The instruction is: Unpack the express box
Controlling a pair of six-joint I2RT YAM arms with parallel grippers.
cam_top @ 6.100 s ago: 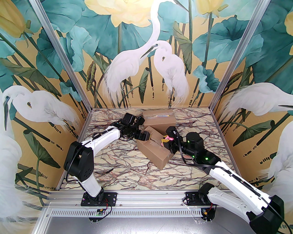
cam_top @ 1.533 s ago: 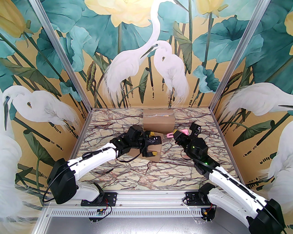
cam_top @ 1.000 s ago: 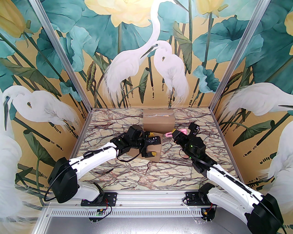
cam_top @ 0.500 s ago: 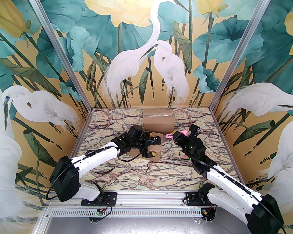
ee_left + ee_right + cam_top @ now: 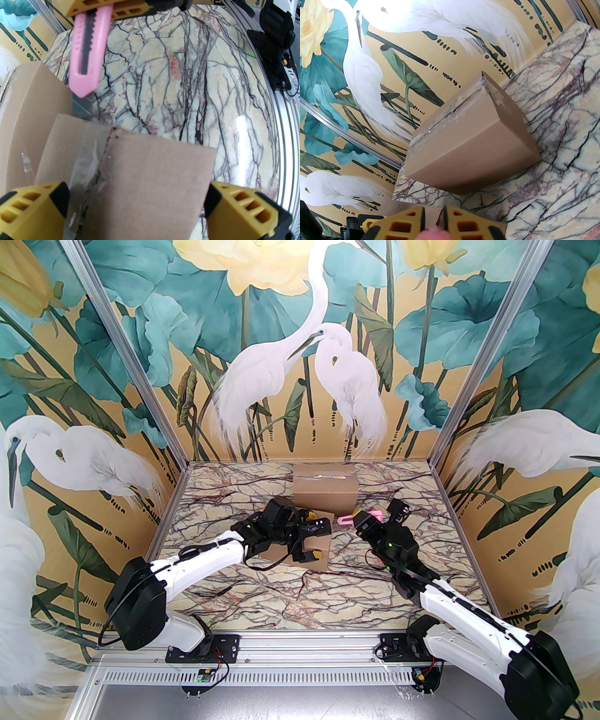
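cardboard is seen at mid-table: the express box (image 5: 321,545) is set on the marble-patterned table (image 5: 262,596), just in front of a second box (image 5: 323,491) that is parked near the back wall. the left gripper (image 5: 318,539) is spread to its widest and is placed over the express box, with one yellow finger on each side of it. whether the pads are actually pressed to the cardboard cannot be told. from the left wrist view the box top is shown between the two fingers (image 5: 243,211), and a clear tape seam (image 5: 93,164) is seen running along it, ragged and dark-edged down the middle. the flaps are laid flat.

over on the right, the right gripper (image 5: 358,516) is pinched tight on a pink utility knife (image 5: 345,520), which is held roughly level and pointed toward the left arm. the grey blade (image 5: 80,109) is extended and is set right at the far edge of the express box, at the end of the tape seam. its tip is hidden behind the cardboard edge, so contact cannot be confirmed.

in the right wrist view the second box is framed ahead of the yellow fingertips (image 5: 405,226), with its own taped seam closed along the top. a sliver of pink is glimpsed between those fingertips at the bottom edge.
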